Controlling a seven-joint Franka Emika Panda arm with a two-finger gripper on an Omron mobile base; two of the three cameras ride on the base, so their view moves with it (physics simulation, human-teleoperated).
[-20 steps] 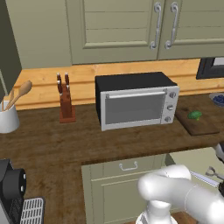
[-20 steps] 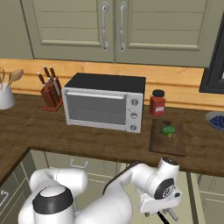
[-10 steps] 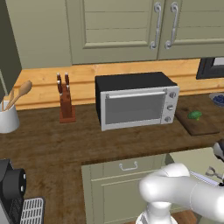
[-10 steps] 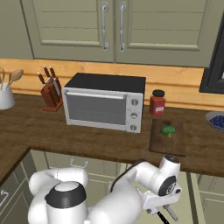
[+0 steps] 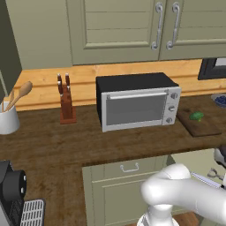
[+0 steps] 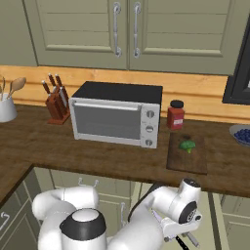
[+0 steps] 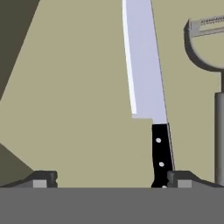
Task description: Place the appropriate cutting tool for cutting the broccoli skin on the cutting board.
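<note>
The knife (image 7: pixel 146 78) lies on a pale beige surface, its silver blade pointing away and its black handle (image 7: pixel 161 155) toward me. My gripper (image 7: pixel 111 180) is open just over the handle's end. The handle sits just inside the right fingertip (image 7: pixel 181 178), apart from the left one. From the right base, the hand (image 6: pixel 184 211) hangs below the counter's front edge. On the counter, right of the toaster oven, lies the dark cutting board (image 6: pixel 186 157) (image 5: pixel 201 126) with the small green broccoli (image 6: pixel 187 145) (image 5: pixel 197 116) on it.
A grey peeler (image 7: pixel 209 48) lies right of the knife. The toaster oven (image 6: pixel 117 113), a red jar (image 6: pixel 175 115), the knife block (image 6: pixel 56 100), a utensil crock (image 5: pixel 8 117) and a blue bowl (image 6: pixel 241 134) stand on the counter. Cabinet fronts are below.
The arm's lower joints have turned a little. The hand stays low in front of the counter, and nothing on the counter has moved.
</note>
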